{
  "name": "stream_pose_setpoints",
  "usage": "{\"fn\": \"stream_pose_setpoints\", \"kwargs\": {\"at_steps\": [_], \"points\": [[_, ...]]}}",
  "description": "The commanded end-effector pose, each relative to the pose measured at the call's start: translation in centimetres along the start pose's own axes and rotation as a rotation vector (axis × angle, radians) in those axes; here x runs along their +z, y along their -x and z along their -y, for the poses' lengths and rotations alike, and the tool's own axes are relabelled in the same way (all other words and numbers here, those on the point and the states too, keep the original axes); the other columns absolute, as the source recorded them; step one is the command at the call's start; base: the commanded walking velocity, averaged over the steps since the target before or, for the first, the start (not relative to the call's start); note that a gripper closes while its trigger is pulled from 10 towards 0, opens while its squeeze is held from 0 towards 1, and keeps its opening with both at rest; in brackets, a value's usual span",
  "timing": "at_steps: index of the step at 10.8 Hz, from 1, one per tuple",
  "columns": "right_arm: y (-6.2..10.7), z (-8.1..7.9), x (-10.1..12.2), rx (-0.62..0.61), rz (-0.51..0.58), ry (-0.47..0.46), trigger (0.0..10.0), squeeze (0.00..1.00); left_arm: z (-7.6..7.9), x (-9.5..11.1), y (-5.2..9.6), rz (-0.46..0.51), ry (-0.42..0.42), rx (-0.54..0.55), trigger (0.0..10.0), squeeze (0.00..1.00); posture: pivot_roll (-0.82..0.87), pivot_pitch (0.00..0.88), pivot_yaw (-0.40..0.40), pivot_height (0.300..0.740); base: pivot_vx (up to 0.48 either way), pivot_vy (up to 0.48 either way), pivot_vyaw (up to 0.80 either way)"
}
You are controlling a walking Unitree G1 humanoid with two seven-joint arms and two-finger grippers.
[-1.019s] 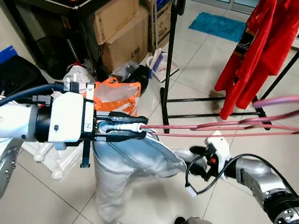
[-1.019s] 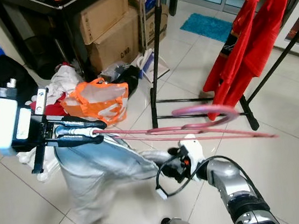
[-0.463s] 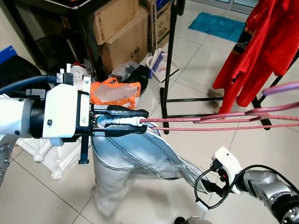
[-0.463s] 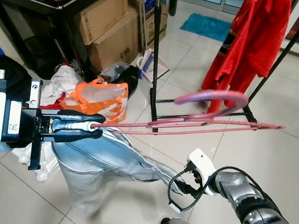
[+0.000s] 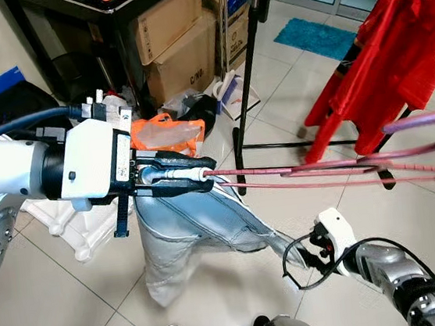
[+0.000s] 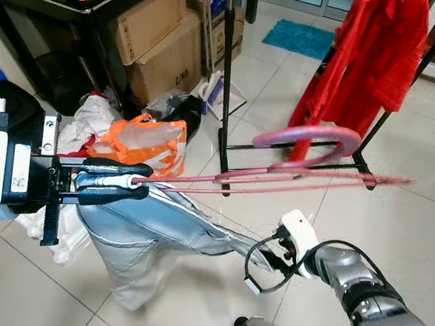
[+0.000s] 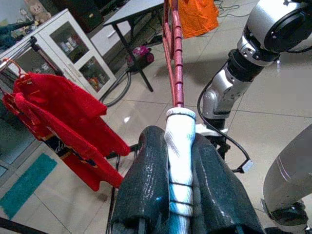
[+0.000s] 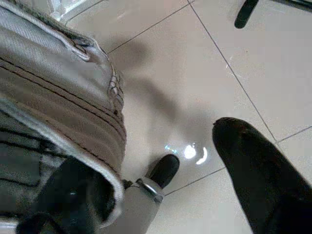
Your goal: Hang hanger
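You had the left gripper [image 5: 173,177] clamped tight on the white-capped end of the long pink plastic hanger [image 6: 296,162], holding it level out in front of the robot so the pale blue denim jeans [image 5: 201,228] draped from it hung clear of the tiled floor [image 6: 413,219]. The hanger's hook end pointed toward the black metal clothes rack [image 5: 243,73] where the red garments [image 6: 369,43] hung, which I'd judge was the target. Your right gripper [image 8: 161,185] sat low beside the jeans with its fingers spread apart; one finger touched the hem, apparently steadying the cloth, though it gripped nothing.
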State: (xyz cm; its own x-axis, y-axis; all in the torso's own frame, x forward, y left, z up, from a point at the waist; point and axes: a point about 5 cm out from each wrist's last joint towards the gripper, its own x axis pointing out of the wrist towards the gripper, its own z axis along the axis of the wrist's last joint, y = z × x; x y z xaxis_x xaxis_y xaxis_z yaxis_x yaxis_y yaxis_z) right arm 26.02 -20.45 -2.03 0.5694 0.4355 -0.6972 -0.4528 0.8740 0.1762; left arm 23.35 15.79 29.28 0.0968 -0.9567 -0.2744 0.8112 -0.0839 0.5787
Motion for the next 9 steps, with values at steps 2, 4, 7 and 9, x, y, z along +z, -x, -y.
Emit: {"fn": "stream_pose_setpoints", "kwargs": {"at_steps": [2,4,7,9], "points": [[0.6,0.6,-1.9,-0.049,-0.063,-0.05,0.0,0.0,-0.7,1.8,1.3,0.01,-0.099,0.08,10.0,0.0,0.15,0.154,-0.065,0.74,0.0,0.0,0.0],[0.9,1.1,-1.8,-0.062,-0.064,-0.041,0.0,0.0,-0.7,1.5,1.7,-0.015,-0.104,0.111,10.0,0.0,0.14,0.152,-0.087,0.74,0.0,0.0,0.0],[1.3,1.8,-1.2,-0.079,-0.053,-0.028,0.0,0.0,-0.6,1.2,2.2,-0.041,-0.105,0.137,10.0,0.0,0.13,0.147,-0.101,0.74,0.0,0.0,0.0],[1.6,2.4,-0.4,-0.092,-0.021,-0.037,0.0,0.0,-0.5,0.8,2.5,-0.062,-0.099,0.17,10.0,0.0,0.12,0.139,-0.114,0.74,0.0,0.0,0.0]]}}
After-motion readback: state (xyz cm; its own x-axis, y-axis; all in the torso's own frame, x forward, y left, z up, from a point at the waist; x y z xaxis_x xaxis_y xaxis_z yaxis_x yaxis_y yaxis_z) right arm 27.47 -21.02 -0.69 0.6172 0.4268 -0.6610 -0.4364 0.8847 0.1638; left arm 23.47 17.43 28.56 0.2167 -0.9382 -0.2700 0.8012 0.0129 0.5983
